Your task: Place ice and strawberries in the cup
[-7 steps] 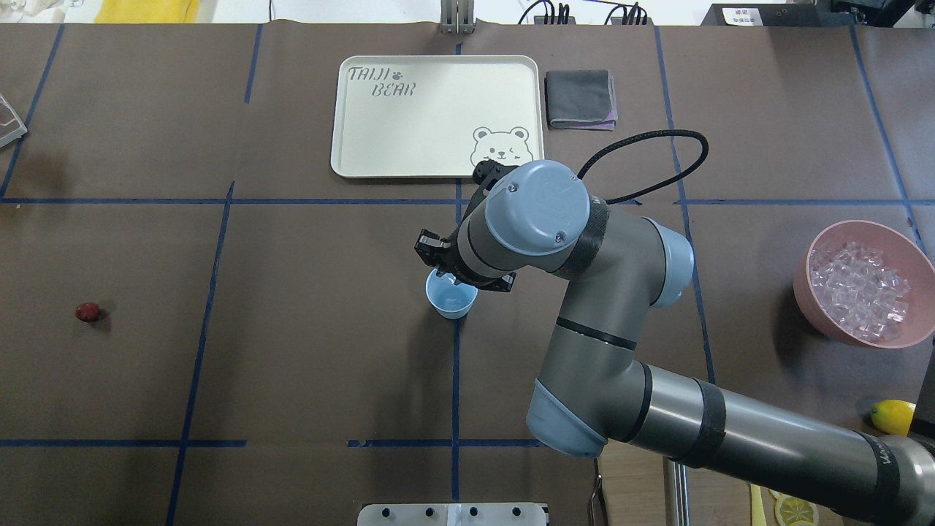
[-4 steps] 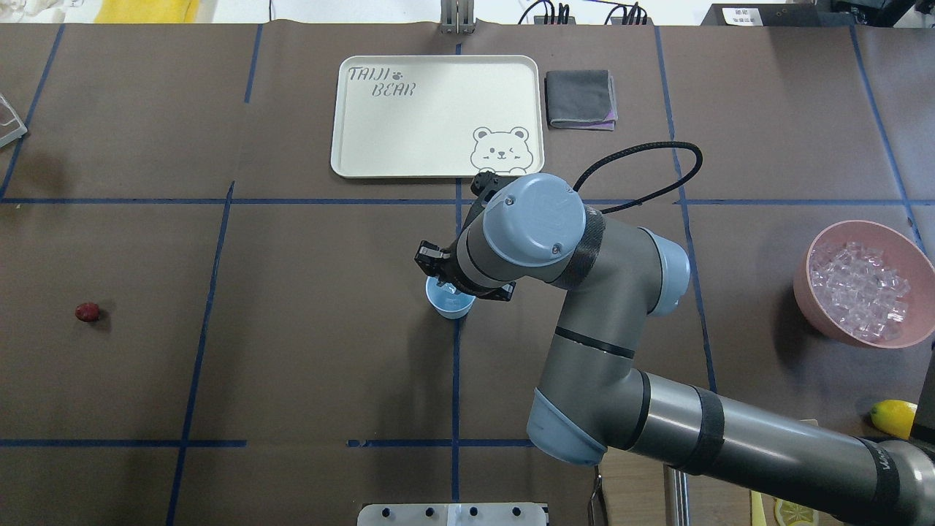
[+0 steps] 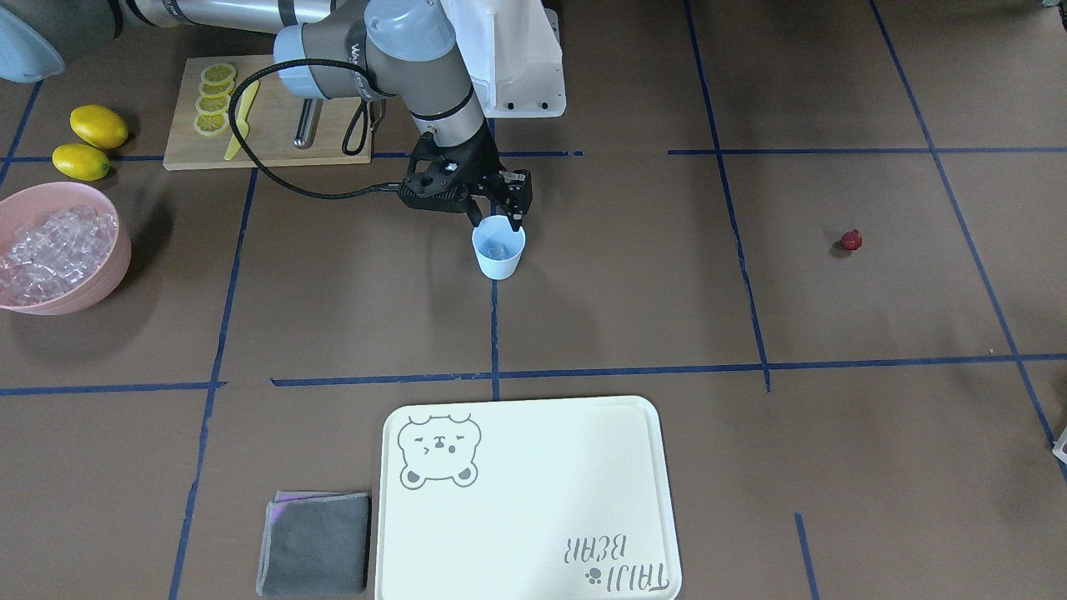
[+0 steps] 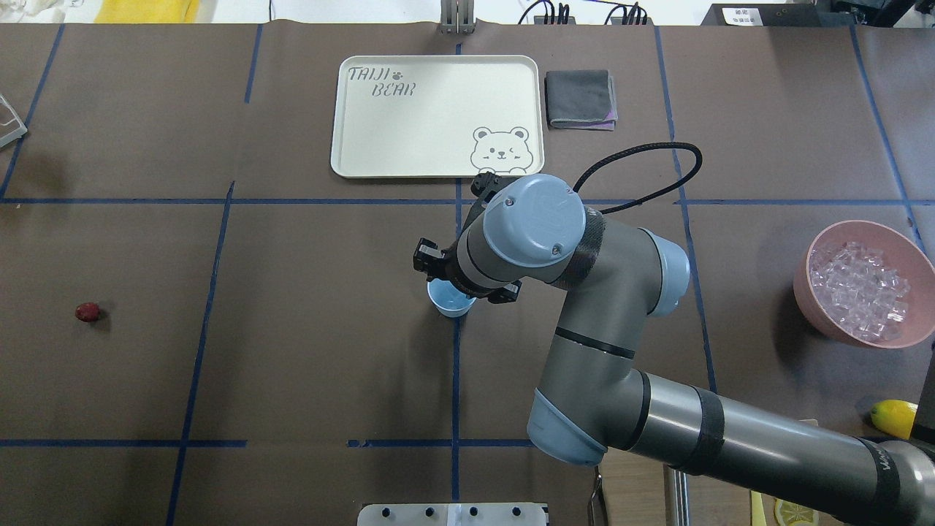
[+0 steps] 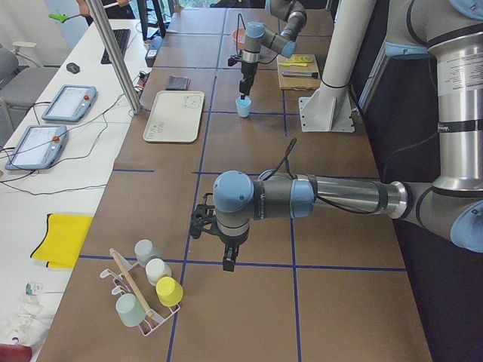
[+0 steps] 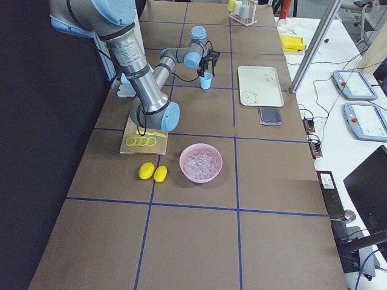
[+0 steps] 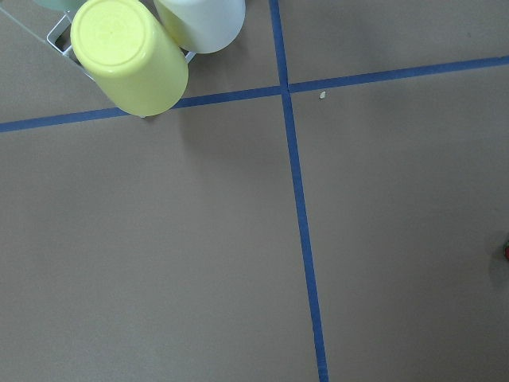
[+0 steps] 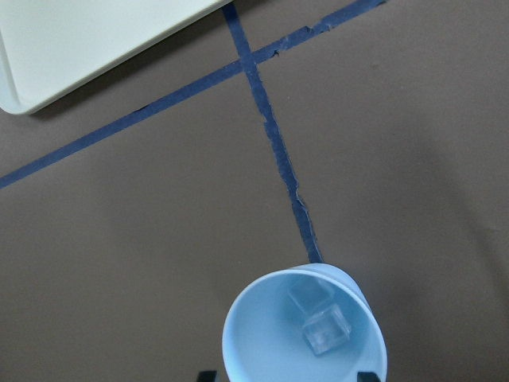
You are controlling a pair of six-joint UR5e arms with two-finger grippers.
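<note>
hovering over cup [image 3: 498, 262], right hand [image 3: 498, 222] apart; ice [image 8: 328, 330] inside plain from wrist, hidden overhead

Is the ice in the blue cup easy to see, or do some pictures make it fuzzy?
Right wrist view: two ice cubes look sharp inside the cup. Front-facing view: only a faint pale patch in the cup. Overhead view: the right arm covers most of the cup. Side views: the cup is too small to show ice.

Brown table [image 4: 292, 365] with blue tape grid carrying cream tray [image 4: 424, 124], grey cloth [image 4: 581, 98], pale-blue cup [image 3: 498, 257], pink bowl [image 3: 83, 292], strawberry [image 4: 87, 312], lemons [image 3: 98, 125], cutting board [image 3: 275, 137].
</note>
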